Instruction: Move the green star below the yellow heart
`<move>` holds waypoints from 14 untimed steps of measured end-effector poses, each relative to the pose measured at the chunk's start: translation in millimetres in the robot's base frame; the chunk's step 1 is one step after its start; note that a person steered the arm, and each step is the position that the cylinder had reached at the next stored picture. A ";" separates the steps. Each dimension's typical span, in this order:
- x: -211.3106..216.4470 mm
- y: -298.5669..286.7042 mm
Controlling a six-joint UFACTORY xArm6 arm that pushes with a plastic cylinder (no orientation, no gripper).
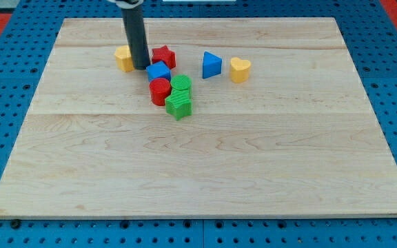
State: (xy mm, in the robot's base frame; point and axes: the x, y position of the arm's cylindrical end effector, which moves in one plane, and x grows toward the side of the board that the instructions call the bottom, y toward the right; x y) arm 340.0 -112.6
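The green star (178, 105) lies left of the board's middle, touching a red cylinder (159, 91) on its upper left and a green round block (181, 85) above it. The yellow heart (240, 69) lies toward the view's upper right, apart from the star. My tip (140, 67) stands near the view's top left, between a yellow block (123, 58) on its left and a red star (163, 56) on its right. It is just above and left of a blue block (158, 71). The tip is up and left of the green star, not touching it.
A blue triangle (211, 65) lies just left of the yellow heart. The wooden board (198, 165) lies on a blue perforated table.
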 end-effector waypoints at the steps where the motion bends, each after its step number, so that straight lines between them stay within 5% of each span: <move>1: 18.3 12.9; 3: 59.7 -4.0; 5: 103.2 51.7; 8: 111.8 151.6; 9: 123.3 102.6; 11: 110.1 153.2; 13: 127.9 41.1; 14: 109.0 91.9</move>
State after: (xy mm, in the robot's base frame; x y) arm 449.0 -20.8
